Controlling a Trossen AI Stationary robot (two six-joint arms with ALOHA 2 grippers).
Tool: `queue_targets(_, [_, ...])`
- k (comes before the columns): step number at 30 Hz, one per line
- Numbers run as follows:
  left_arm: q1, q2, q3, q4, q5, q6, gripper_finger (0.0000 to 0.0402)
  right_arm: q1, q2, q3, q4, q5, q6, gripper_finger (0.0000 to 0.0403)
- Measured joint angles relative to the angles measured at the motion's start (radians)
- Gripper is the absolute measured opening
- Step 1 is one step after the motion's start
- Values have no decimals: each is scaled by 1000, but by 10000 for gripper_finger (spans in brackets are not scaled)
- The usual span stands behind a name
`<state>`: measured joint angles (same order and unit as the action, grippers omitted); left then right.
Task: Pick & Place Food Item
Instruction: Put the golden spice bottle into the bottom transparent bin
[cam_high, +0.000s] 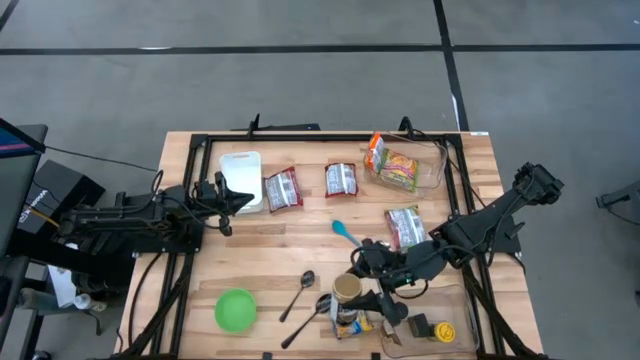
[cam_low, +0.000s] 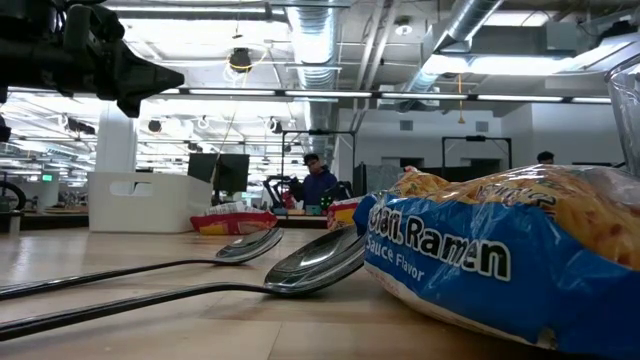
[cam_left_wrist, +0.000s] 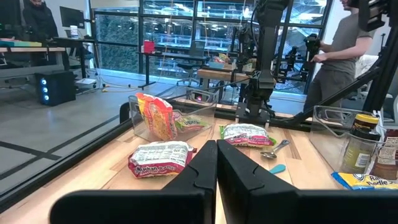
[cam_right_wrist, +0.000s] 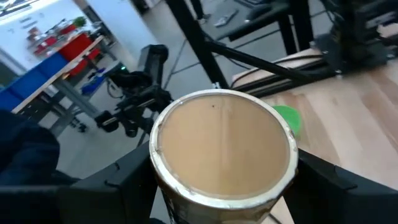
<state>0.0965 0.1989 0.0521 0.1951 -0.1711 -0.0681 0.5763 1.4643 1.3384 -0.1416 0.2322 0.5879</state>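
The right pincer (cam_high: 352, 288) grips a brown-lidded jar (cam_right_wrist: 222, 149) near the tabletop's (cam_high: 300, 225) front edge, so the pick seems made and lowering it to a placement spot comes next, while the left pincer (cam_high: 240, 199) waits clenched by the white tub (cam_high: 240, 165).

Open wood lies at the centre of the desk (cam_high: 290, 240), between the ramen packets toward 12 o'clock and the two spoons (cam_high: 300, 292) toward 6. At 7 o'clock the green bowl (cam_high: 236, 309) stands alone with bare board around it. The 5 o'clock corner is crowded: the right end effector (cam_high: 362, 290) straddles a brown-lidded jar (cam_right_wrist: 222, 148), with a blue ramen packet (cam_low: 500, 255) and a yellow-capped jar (cam_high: 443, 330) close by. At 1 o'clock a clear container (cam_high: 425, 172) blocks the edge; at 11, a white tray (cam_high: 242, 172).
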Motion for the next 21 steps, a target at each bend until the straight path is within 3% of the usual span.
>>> queue_targets(7, [0, 0, 0, 0, 0, 0, 3, 5, 0, 0, 16, -34, -25, 271])
queue_targets(21, [0, 0, 0, 0, 0, 0, 3, 54, 0, 0, -27, -29, -236, 271])
